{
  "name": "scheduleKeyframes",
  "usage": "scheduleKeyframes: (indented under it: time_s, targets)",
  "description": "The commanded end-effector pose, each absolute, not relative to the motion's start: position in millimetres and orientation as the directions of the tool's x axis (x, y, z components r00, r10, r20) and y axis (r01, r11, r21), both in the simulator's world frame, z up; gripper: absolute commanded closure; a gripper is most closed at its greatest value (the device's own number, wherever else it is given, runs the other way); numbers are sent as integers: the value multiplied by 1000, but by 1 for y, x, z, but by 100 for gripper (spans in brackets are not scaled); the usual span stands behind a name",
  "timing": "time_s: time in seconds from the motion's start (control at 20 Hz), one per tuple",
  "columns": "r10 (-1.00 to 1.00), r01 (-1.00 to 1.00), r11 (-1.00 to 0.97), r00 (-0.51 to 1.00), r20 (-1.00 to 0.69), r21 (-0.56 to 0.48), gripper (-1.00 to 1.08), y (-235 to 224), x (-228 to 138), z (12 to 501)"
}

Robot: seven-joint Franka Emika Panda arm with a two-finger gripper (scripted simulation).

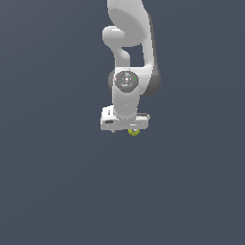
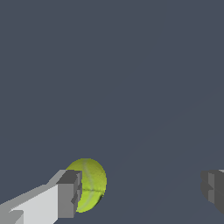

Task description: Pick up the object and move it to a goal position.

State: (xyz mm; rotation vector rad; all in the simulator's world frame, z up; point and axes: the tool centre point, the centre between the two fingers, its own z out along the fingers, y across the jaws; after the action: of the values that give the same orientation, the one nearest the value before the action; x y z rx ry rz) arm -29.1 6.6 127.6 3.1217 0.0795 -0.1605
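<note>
Jaws: spread wide in the wrist view, one finger (image 2: 69, 194) beside the ball and the other far across the frame, nothing pinched between them.
Ball: a small yellow-green tennis-like ball (image 2: 89, 184) with a faint seam, lying just beside one finger, well off the middle of the gap; whether they touch I cannot tell.
Ball from outside: it peeks out under the white hand (image 1: 125, 123) at (image 1: 134, 131), toward the exterior view's right.
Why so held: the hand points straight down over the ball, likely lining up a grasp; the offset suggests it wants centring first.
Surroundings: plain dark grey bench (image 1: 57, 191), no other items visible.
Obstructions: none seen; no goal marker shows.
</note>
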Motion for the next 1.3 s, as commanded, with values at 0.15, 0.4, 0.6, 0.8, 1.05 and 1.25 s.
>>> scheduleKeyframes:
  time_s: [0.15,0.4,0.6,0.8,1.05,1.25]
  targets:
    - [48,49,-999,993,-105,10,-92,5,-29,127]
    - [39,39,-999,993,-116,1,-92,-2,-29,126]
    - [37,37,-999,992,-118,-1,-92,-4,-29,125]
    - [40,40,-999,993,-113,0,-92,-1,-31,124]
    - [50,50,-999,994,-98,1,-92,9,-39,119]
    - [63,63,-998,995,-78,2,-92,21,-50,112]
